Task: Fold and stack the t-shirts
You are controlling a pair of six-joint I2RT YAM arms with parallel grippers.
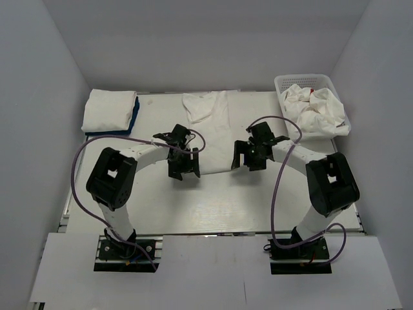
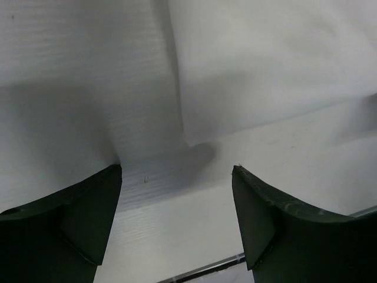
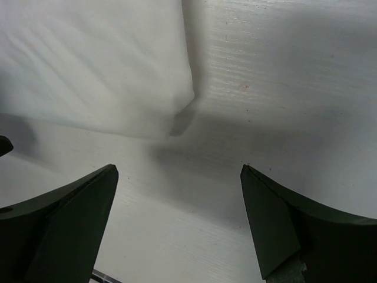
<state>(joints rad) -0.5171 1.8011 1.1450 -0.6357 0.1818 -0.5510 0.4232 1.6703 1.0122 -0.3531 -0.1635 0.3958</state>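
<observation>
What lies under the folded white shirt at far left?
Beneath the white shirt, a blue shirt: only its right and near edges show. The rest is covered.

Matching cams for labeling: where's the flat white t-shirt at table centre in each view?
Top external: white t-shirt lies flat mid-table, reaching toward the far edge.
Left wrist: t-shirt fills the upper right, its corner near picture centre.
Right wrist: t-shirt fills the upper left, its corner near centre.
Shared landmark: the ridged white table.
</observation>
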